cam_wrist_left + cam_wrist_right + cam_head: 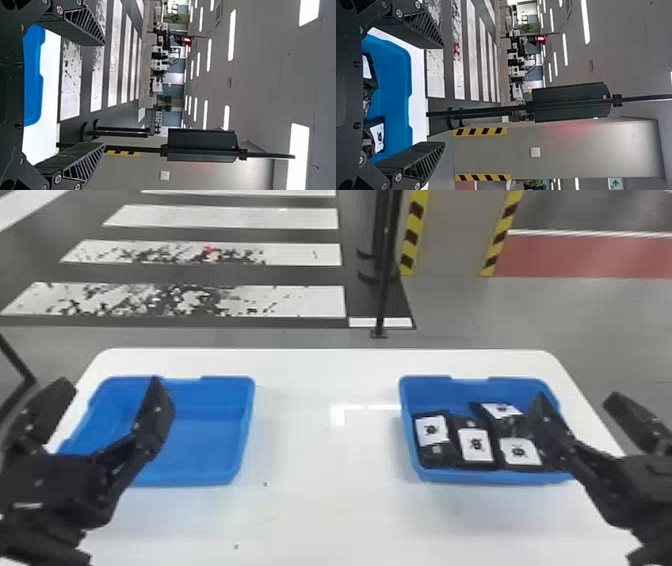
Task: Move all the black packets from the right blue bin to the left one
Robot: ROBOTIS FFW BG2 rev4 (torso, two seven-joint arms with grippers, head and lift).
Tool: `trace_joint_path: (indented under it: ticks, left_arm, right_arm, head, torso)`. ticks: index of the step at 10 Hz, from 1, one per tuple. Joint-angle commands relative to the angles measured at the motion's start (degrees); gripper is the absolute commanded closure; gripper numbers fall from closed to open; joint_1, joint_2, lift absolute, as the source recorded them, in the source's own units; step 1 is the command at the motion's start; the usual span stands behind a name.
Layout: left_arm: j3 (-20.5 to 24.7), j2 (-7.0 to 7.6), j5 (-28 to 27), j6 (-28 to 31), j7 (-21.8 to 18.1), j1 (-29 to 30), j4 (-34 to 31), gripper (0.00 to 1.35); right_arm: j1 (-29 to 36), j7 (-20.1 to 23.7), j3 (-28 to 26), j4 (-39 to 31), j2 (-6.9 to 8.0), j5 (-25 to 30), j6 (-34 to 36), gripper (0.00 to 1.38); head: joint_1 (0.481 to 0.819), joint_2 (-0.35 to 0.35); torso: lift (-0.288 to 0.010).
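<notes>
Left gripper (111, 383) and right gripper (577, 397) gape wide, empty, near the desk (325, 510) sides; broad room separates left bin (192, 479) from right bin (480, 476).

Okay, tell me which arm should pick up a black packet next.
Right, I'd say: the right arm has its jaws open by the right blue bin, where the black packets lie; the left arm is across at the left blue bin.

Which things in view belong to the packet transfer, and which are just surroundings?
Part of the job:
black packets
right blue bin, holding them
left blue bin
left end effector
right end effector

Surroundings:
white table under both bins
black pole
striped pillar
</notes>
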Motion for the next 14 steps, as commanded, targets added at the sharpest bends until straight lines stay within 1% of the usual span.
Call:
trace_joint_path:
  ticks: [1, 8, 10, 11, 13, 14]
  left_arm:
    - [-0.1, 0.0, 0.1, -0.4, 0.0, -0.1, 0.1, 0.14]
    - [-0.2, 0.0, 0.6, -1.3, -0.3, -0.1, 0.5, 0.14]
    - [-0.3, 0.08, 0.4, -1.4, -0.4, -0.4, 0.7, 0.14]
    - [-0.4, 0.17, 0.3, -1.4, -0.5, -0.5, 0.8, 0.14]
    - [-0.5, 0.17, 0.2, -1.3, -0.5, -0.7, 0.9, 0.14]
    - [-0.6, 0.17, 0.2, -1.6, -0.5, -0.7, 1.1, 0.14]
  right_arm:
    - [0.0, 0.0, 0.0, 0.1, 0.0, 0.0, 0.0, 0.17]
    - [-0.6, 0.3, 0.3, 1.1, 0.0, -0.1, -2.0, 0.17]
    - [-3.8, 0.3, 1.6, 3.3, -0.26, -0.2, -2.0, 0.17]
    - [-6.5, 0.4, 3.0, 5.1, -0.7, -0.4, -1.8, 0.17]
    - [-11.4, 0.4, 4.9, 8.7, -1.49, 0.1, 1.8, 0.16]
    - [-13.8, 0.5, 5.3, 10.3, -1.67, 1.6, 3.9, 0.17]
  head:
    - [0.695, -0.024]
    - [0.695, -0.025]
    - [0.695, -0.025]
    - [0.695, -0.02]
    - [0.695, -0.009]
    - [0.695, 0.001]
  torso:
    - [-0.14]
    - [-0.14]
    - [-0.14]
    - [-0.14]
    - [-0.14]
    - [-0.14]
